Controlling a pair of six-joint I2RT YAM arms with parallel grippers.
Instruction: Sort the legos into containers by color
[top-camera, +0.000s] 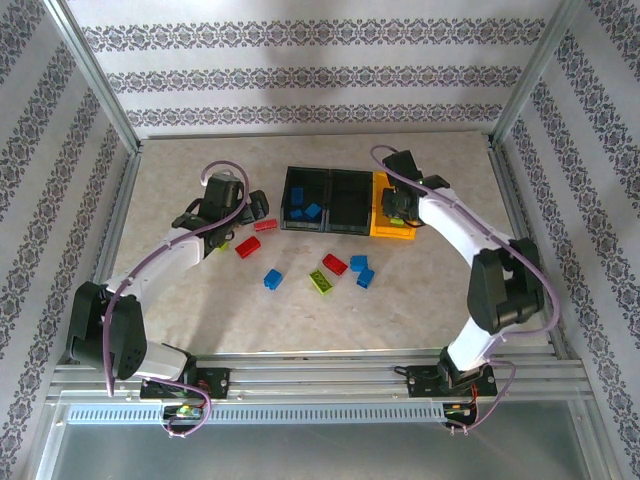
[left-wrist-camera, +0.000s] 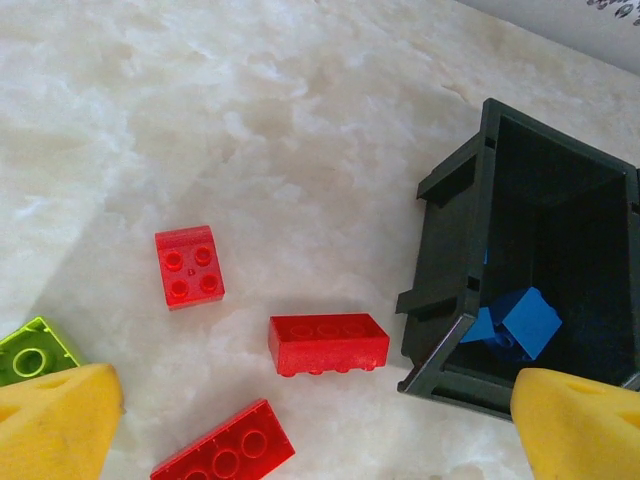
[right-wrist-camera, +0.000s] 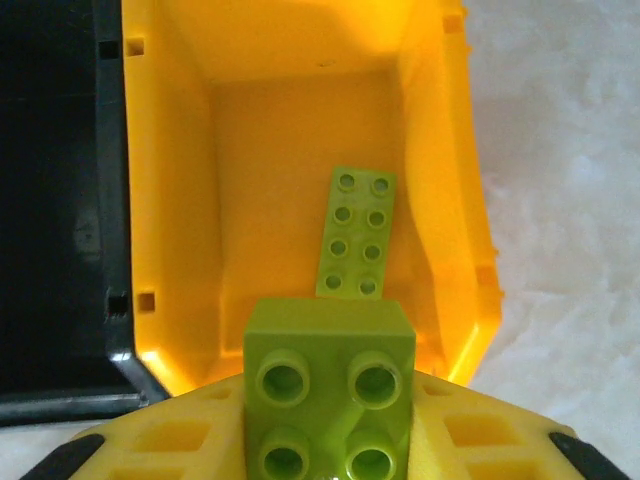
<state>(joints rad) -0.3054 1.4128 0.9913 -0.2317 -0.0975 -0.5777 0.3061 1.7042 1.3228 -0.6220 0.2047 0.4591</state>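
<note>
Left end effector (left-wrist-camera: 320, 430) hangs wide open over three red legos (left-wrist-camera: 328, 343) on the desk (top-camera: 180, 310), just beside the left black container (left-wrist-camera: 450, 270), which holds blue bricks (left-wrist-camera: 530, 320). I judge the spread suits dropping around a red one. A lime brick (left-wrist-camera: 30, 350) lies by one fingertip (left-wrist-camera: 60, 420). Other loose legos (top-camera: 322, 282) sit mid-desk. The middle black container (top-camera: 350, 200) looks empty, though its dark floor is hard to read. Right end effector (top-camera: 397, 205) is closed narrow on a lime green brick (right-wrist-camera: 330, 390), held above the yellow container (right-wrist-camera: 170, 200) toward the far edge. A lime plate (right-wrist-camera: 355, 235) already lies in it, so green belongs there.
</note>
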